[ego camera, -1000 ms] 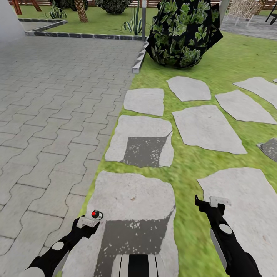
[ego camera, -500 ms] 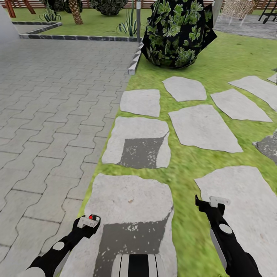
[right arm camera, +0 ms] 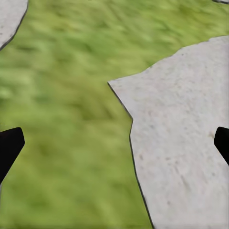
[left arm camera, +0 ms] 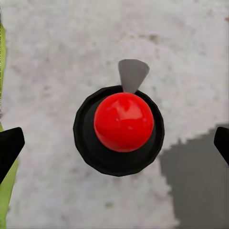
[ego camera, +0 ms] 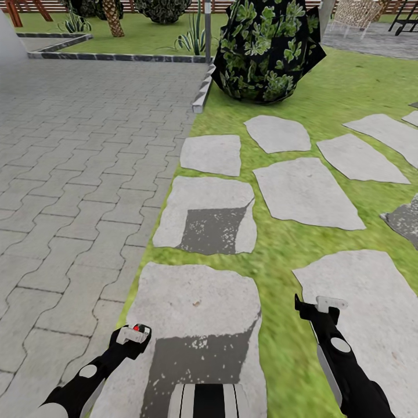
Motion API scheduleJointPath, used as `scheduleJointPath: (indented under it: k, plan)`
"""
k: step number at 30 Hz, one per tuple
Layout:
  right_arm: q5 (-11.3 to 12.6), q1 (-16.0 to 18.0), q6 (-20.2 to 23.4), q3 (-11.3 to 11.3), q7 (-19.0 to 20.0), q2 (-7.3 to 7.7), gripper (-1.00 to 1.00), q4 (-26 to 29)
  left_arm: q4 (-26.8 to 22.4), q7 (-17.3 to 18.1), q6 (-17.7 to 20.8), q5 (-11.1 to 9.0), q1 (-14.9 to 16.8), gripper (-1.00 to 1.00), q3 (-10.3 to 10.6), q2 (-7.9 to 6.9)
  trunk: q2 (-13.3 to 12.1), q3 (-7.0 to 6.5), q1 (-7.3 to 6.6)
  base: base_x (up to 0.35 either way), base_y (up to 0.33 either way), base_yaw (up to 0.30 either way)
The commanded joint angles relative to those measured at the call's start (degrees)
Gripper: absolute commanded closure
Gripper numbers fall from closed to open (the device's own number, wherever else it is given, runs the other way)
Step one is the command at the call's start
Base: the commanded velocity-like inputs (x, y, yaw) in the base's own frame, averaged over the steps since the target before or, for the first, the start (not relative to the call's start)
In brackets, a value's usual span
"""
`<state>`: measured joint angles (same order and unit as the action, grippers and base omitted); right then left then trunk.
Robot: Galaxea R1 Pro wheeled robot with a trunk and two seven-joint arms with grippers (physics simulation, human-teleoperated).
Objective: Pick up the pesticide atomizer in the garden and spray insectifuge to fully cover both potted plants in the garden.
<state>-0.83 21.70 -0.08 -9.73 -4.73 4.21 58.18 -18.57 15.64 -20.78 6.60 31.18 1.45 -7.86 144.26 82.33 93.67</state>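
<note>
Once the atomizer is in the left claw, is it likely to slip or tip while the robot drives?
The atomizer looks small, probably light, so it should carry easily. Its red top looks glossy and round, so likely slippery if gripped there. In the left wrist view the fingertips stand wide of the bottle, so the left claw does not hold it yet; once held, it might tip on bumps.

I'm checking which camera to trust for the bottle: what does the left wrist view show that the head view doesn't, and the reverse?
Left wrist view alone: the pesticide atomizer seen from straight above, a red top in a round black body, with a grey nozzle tip over a pale stepping stone.
Head view alone: the brick paving, a dark leafy shrub, and the right gripper over another stone.
Both: the red top at the left gripper, stone and grass.
</note>
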Motion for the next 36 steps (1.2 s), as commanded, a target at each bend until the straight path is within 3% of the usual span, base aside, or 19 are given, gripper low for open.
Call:
scheduleJointPath:
  k: [1,15,16,36]
  plan:
    - [-0.09,0.01,-0.01,0.05,-0.19,0.01,-1.00,0.01,0.03,-0.17,-0.32,0.45,0.02,-1.00,0.13,-0.04,0.01,0.03,-0.01,0.000,0.000,0.000]
    - [-0.10,0.01,-0.01,0.06,-0.19,0.01,-1.00,0.00,0.03,-0.17,-0.29,0.57,0.02,-1.00,0.11,0.05,0.01,0.03,-0.01,0.000,0.000,0.000]
    - [-0.09,0.01,-0.01,0.06,-0.19,0.01,-1.00,-0.01,0.03,-0.17,-0.28,0.57,0.02,1.00,0.12,0.05,0.01,0.03,-0.01,0.000,0.000,0.000]
    - [-0.11,0.01,-0.01,0.06,-0.19,0.01,-1.00,0.01,-0.12,-0.11,-0.40,0.18,0.02,1.00,0.13,-0.06,0.01,0.03,-0.01,0.000,0.000,0.000]
